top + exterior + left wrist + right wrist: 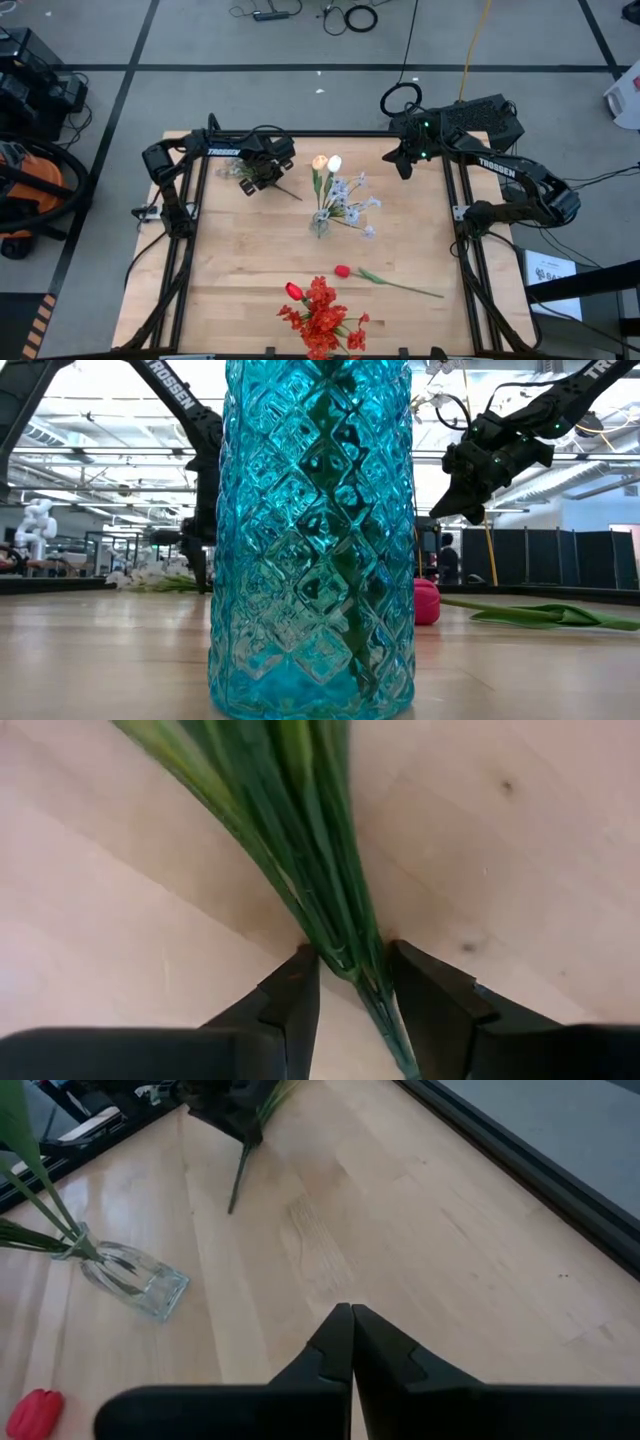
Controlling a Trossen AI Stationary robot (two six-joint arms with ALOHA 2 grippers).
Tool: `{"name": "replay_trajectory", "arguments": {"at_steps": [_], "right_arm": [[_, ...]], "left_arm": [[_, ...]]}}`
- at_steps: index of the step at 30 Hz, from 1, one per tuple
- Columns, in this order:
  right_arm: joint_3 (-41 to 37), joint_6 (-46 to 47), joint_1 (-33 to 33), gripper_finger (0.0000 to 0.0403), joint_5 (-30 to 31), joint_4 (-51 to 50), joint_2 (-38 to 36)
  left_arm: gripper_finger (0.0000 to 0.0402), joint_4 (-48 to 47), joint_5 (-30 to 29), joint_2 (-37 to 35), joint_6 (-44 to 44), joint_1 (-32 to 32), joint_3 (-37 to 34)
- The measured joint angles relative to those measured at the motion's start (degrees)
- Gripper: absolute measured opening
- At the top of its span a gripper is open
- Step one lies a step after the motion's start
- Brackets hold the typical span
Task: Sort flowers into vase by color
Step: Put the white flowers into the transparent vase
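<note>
My left gripper [258,175] points down at the table's far left, part open around a green-leaved flower stem [330,870]. Its white blossoms [150,575] show low by the table. A clear vase [320,224] at mid-table holds white and peach tulips [327,162] and pale bluish sprays [352,205]. A blue vase [315,540] at the near edge holds red blooms [320,318]. One red tulip [343,271] lies on its side on the table. My right gripper [403,165] hangs shut and empty above the far right. My left gripper has the bundle of stem and leaves [350,955] between its two part-open fingers [295,995], coming from above and lying across it. The cut end [296,196] sticks out past the fingers toward the clear vase. Whether the flower is clear of the table I cannot tell.
The red tulip's long stem [400,286] stretches toward the table's right near side. Black frame rails [460,250] run along both table sides. Bare wood [420,1250] lies between the two grippers at the far edge.
</note>
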Motion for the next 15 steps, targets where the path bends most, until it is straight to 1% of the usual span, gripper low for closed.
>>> {"name": "replay_trajectory", "arguments": {"at_steps": [2, 4, 6, 8, 10, 12, 15], "right_arm": [[0.0, 0.0, 0.0, 0.0, 0.0, 0.0, 0.0], [0.0, 0.0, 0.0, 0.0, 0.0, 0.0, 0.0], [0.0, 0.0, 0.0, 0.0, 0.0, 0.0, 0.0], [0.0, 0.0, 0.0, 0.0, 0.0, 0.0, 0.0], [0.0, 0.0, 0.0, 0.0, 0.0, 0.0, 0.0], [0.0, 0.0, 0.0, 0.0, 0.1, 0.0, 0.0], [0.0, 0.0, 0.0, 0.0, 1.5, 0.0, 0.0]], "left_arm": [[0.0128, -0.4, -0.6, -0.1, 2.7, -0.1, 0.0], [0.0109, -0.6, -0.6, -0.1, 6.8, 0.1, 0.0], [0.0076, -0.9, -0.7, 0.0, 10.8, 0.2, 0.0], [0.0034, -1.2, -0.8, 0.0, 14.8, 0.2, 0.0], [0.0014, -1.5, -0.8, 0.0, 18.7, 0.2, 0.0], [0.0015, -1.5, -0.4, 0.0, 26.9, 0.2, -0.1], [0.0015, -3.3, 1.4, 0.0, 42.7, 0.3, 0.3]]}}
